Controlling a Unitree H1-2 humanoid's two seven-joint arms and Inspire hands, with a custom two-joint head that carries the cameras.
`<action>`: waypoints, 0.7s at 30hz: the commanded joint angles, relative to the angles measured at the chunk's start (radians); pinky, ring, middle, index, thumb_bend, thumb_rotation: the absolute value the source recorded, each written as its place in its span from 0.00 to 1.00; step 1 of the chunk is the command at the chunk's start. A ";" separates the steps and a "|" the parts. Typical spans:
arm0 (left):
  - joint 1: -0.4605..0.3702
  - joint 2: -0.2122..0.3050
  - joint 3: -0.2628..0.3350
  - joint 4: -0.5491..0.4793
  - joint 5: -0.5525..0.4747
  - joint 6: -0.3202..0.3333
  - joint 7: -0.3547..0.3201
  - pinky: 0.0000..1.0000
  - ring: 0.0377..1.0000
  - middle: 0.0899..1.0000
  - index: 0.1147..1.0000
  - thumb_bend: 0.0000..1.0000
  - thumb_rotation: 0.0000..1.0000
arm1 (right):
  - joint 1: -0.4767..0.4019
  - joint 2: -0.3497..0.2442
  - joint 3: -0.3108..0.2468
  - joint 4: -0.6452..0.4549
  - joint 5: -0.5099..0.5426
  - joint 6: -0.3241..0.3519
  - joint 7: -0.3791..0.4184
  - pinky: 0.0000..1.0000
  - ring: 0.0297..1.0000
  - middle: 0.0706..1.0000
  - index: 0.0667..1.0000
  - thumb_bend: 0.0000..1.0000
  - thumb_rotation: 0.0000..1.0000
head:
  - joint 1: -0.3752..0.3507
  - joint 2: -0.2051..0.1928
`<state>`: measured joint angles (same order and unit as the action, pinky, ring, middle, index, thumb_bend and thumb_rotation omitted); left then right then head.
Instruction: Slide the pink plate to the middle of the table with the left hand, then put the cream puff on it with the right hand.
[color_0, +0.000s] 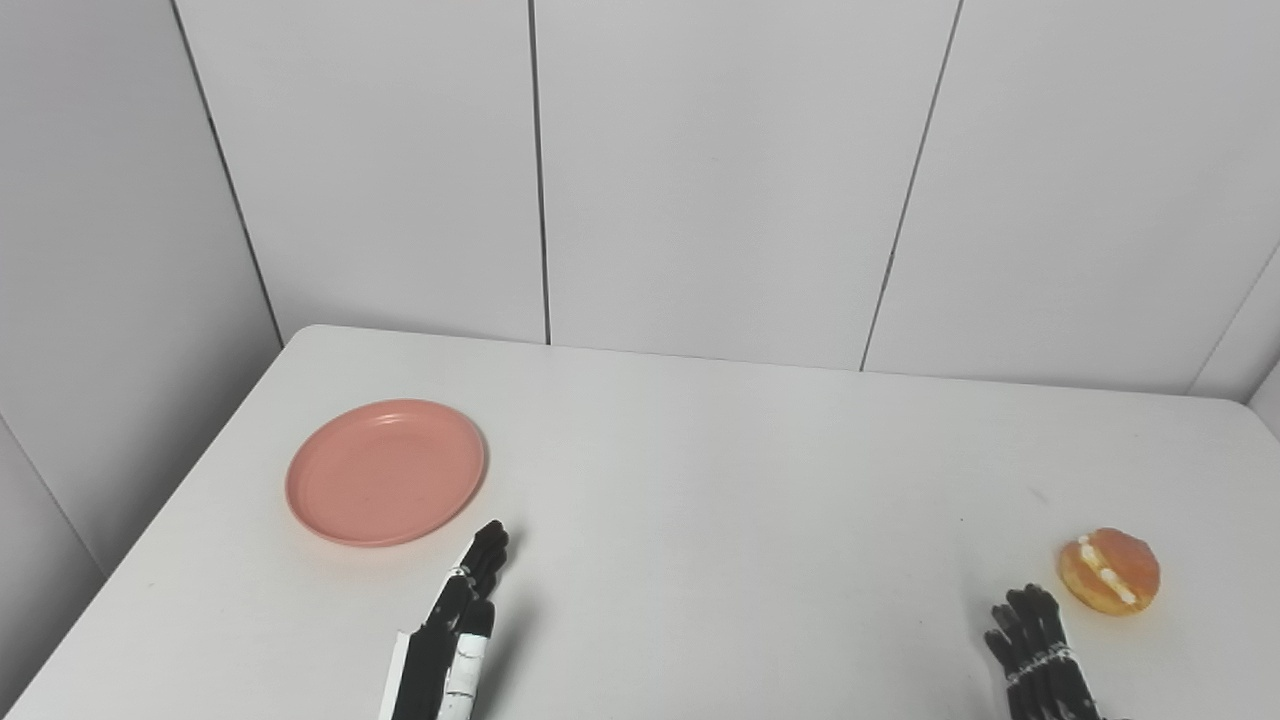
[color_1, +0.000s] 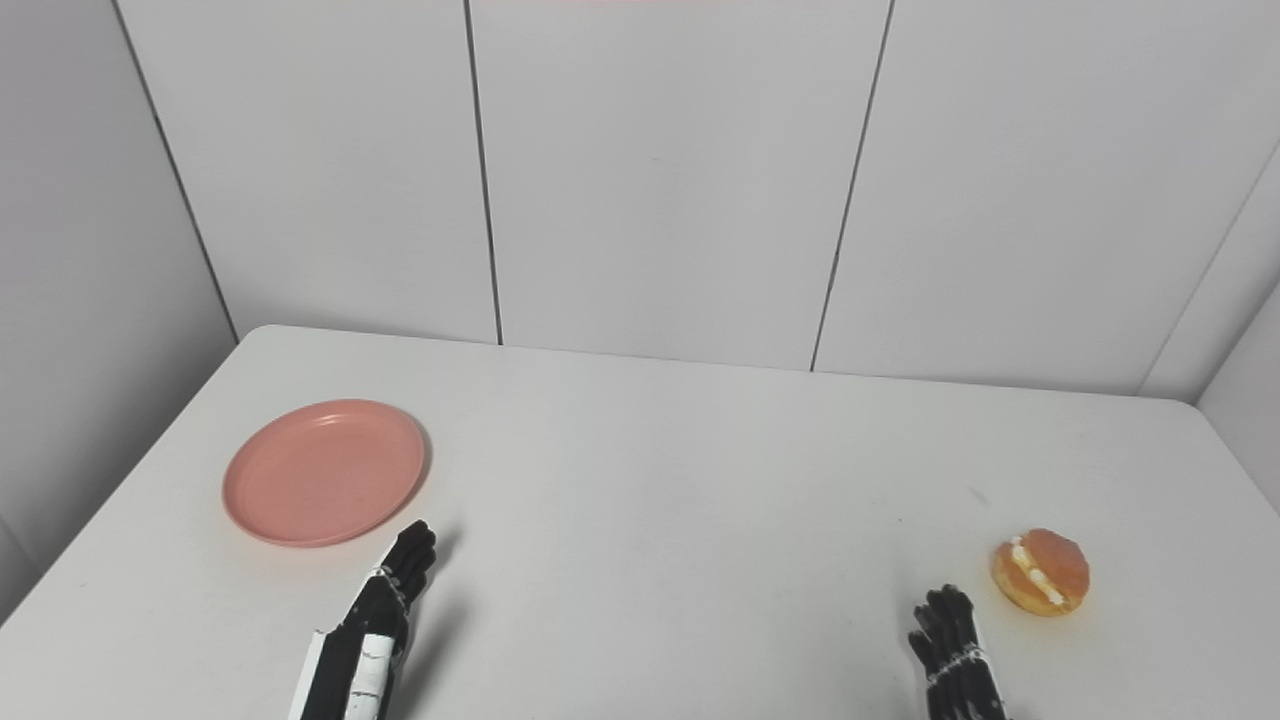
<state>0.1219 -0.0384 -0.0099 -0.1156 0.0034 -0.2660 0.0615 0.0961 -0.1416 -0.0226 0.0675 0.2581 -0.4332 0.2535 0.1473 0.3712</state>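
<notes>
Pink plate (color_0: 386, 472), round, shallow, bare, sits just beyond left hand (color_0: 455, 625). Golden cream puff (color_0: 1110, 570), white filling showing, lies just beside right hand (color_0: 1035, 655). Both hands hold nothing, fingers extended.

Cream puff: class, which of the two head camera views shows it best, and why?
The left eye view, narrowly: the cream puff looks slightly larger there, with its cream seam facing the camera. The right eye view shows the same puff whole, a little smaller but farther from the picture's edge, beside the right hand.

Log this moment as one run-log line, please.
pink plate far left, empty | cream puff right, on table | left hand open beside plate, apart | right hand open near puff
</notes>
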 joint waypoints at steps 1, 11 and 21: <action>-0.109 0.041 0.027 -0.098 0.002 0.013 -0.010 0.93 0.87 0.84 0.80 0.90 0.91 | -0.008 -0.008 -0.008 0.170 -0.012 0.080 -0.014 1.00 1.00 1.00 0.99 0.90 0.98 | -0.001 0.000; -0.338 0.194 0.175 -0.090 -0.089 0.091 -0.014 0.92 0.89 0.87 0.82 0.95 0.90 | -0.010 0.000 -0.006 0.173 -0.024 0.081 -0.024 1.00 0.99 1.00 0.98 0.93 0.97 | -0.012 0.001; -0.463 0.309 0.224 -0.022 -0.101 0.136 -0.034 0.93 0.88 0.86 0.83 0.97 0.91 | -0.013 0.006 -0.006 0.175 -0.032 0.088 -0.030 0.99 0.98 1.00 0.98 0.93 0.98 | -0.014 0.001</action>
<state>-0.2782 0.2224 0.1962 -0.1444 -0.0916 -0.0956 0.0448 0.0935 -0.1348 -0.0232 0.0683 0.2515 -0.4406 0.2522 0.1335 0.3712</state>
